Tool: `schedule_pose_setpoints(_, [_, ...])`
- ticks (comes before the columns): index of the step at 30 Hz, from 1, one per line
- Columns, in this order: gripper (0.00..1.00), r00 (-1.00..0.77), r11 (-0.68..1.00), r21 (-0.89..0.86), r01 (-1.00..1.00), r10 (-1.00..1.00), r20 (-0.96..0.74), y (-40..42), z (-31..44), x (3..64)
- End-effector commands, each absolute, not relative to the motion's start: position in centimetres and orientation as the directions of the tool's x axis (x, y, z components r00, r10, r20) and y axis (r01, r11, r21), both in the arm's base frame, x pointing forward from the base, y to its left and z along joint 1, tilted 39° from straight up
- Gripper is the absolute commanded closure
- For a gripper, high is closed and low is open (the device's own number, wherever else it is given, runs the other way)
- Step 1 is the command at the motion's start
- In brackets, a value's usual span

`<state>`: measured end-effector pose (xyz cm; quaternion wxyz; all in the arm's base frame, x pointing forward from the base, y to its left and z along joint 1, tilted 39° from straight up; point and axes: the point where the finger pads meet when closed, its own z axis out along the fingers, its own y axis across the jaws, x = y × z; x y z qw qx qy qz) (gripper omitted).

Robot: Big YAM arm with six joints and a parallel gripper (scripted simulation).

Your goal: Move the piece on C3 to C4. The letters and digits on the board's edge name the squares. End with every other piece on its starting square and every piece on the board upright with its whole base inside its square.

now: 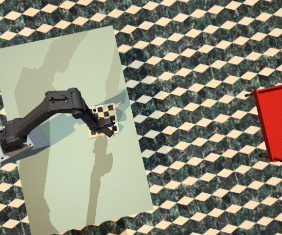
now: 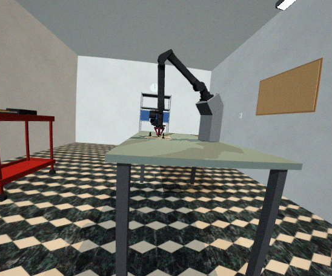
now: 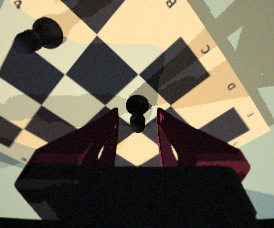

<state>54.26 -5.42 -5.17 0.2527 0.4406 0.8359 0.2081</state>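
Note:
A dark pawn (image 3: 137,113) stands upright on a light square of the small chessboard (image 3: 224,75) (image 1: 110,106). My gripper (image 3: 137,114) (image 1: 108,129) (image 2: 159,131) is low over the board, with its red fingers on either side of this pawn. The fingers are open, with a small gap on each side, and do not touch it. A second dark pawn (image 3: 37,34) (image 1: 94,110) stands upright on a far square to the left. The edge letters C, D and E show at the board's right side in the wrist view.
The board lies on a pale green table (image 1: 74,167) (image 2: 194,151). The arm's grey base (image 1: 0,147) (image 2: 210,118) stands at one table edge. A red cart (image 1: 278,121) (image 2: 15,169) stands on the floor well away from the table.

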Motion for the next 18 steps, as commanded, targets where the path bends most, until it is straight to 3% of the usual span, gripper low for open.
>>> schedule_pose_setpoints(1, [0.67, -0.470, 0.524, 0.585, 0.619, 0.844, -0.259, -6.0, -4.4, 54.9])
schedule_pose_setpoints(18, [0.67, -0.472, 0.525, 0.578, 0.625, 0.844, -0.256, -6.6, -2.8, 53.3])
